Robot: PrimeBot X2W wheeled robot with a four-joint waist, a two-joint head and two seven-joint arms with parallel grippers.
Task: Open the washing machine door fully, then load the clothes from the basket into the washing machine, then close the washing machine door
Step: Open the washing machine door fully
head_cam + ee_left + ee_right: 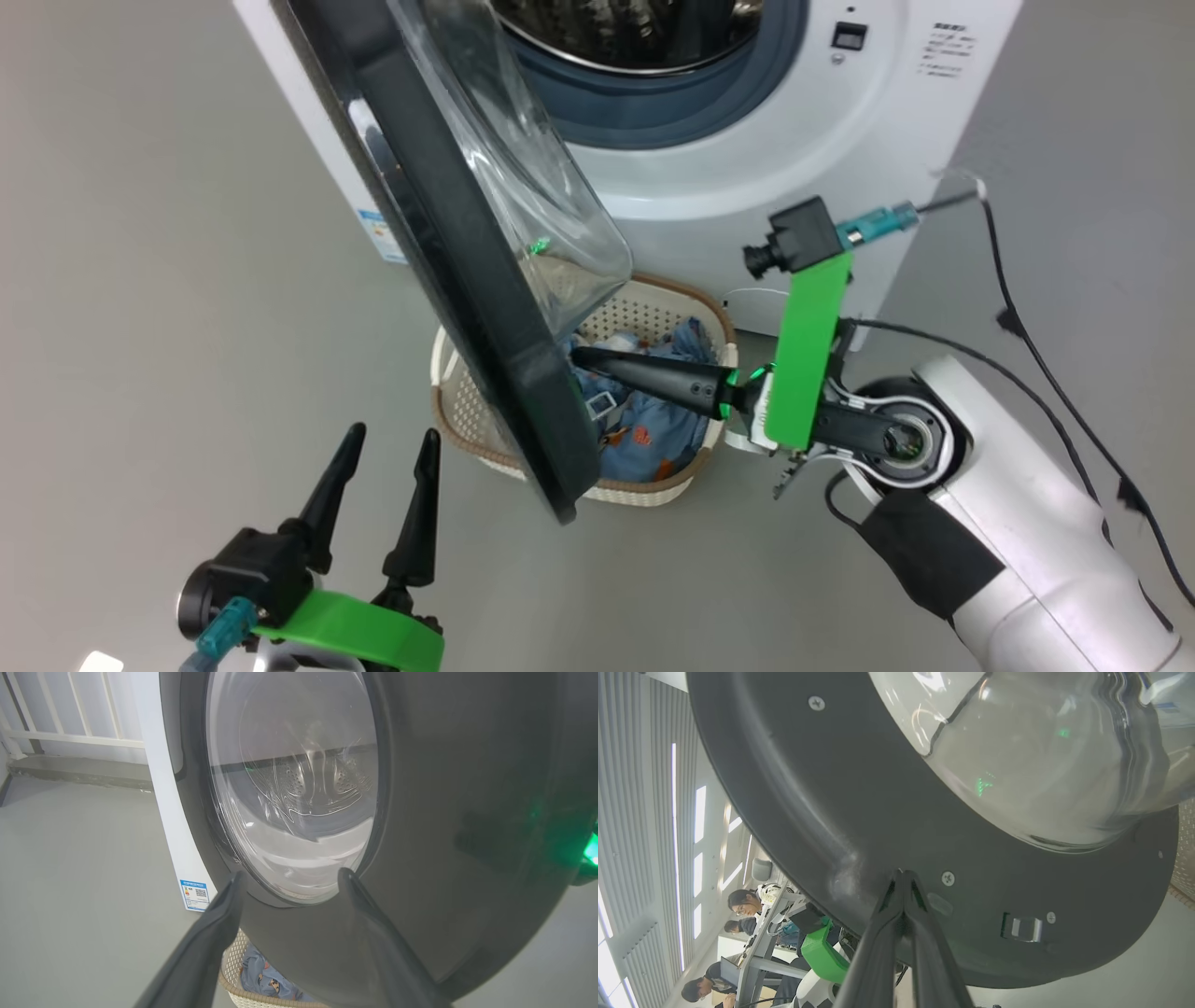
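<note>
Washing machine door (467,308) is held ajar, slanting from upper left to lower centre. The right gripper (583,356), fingers pressed together, is set against its inner face from the right, nearer than the spread left gripper (392,434) at lower left.

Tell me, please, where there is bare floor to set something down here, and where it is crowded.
Bare floor lies left of the washing machine and its door, beyond the open left gripper. Crowded: before the machine, where the door overhangs the basket of clothes and the shut right gripper reaches over them. Right of the machine, cables trail.
</note>
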